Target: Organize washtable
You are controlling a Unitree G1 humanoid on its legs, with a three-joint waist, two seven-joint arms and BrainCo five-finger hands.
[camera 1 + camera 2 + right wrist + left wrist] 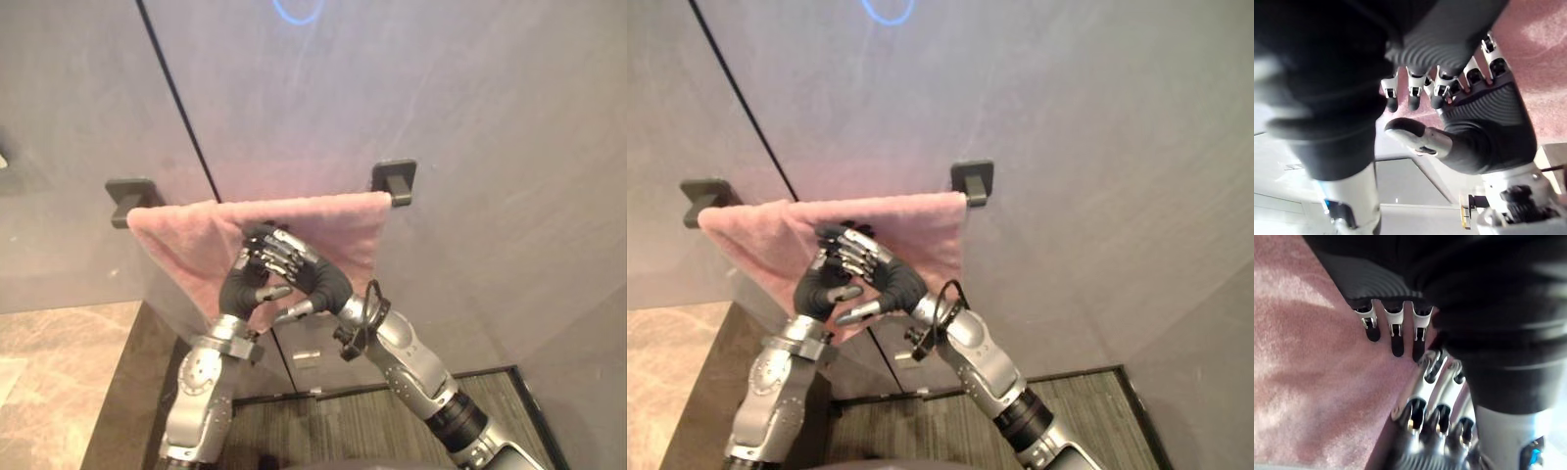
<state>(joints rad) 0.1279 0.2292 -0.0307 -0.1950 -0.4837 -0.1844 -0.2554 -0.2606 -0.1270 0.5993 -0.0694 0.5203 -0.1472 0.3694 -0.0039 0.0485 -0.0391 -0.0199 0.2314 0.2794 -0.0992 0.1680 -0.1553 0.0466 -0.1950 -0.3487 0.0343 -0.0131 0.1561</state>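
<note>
One pink towel (338,230) with the left robot hand (241,290) and the right robot hand (315,277) on it

The towel hangs on the grey wall (460,108), draped between two dark brackets, the left bracket (129,196) and the right bracket (395,179). Its top edge runs from one bracket to the other. Its lower edge slants, and the cloth reaches lowest just below the hands. Both robot hands are raised against the front of the cloth, about midway between the brackets, and they touch each other. The left robot hand is wide, its fingers (1396,340) fairly straight with the dark tips on the towel. The right robot hand lies across it, also wide, its fingers (281,250) loosely bent over the left ones, resting rather than gripping. Low at the left lies a brown stone surface (49,372), well apart from the towel.
</note>
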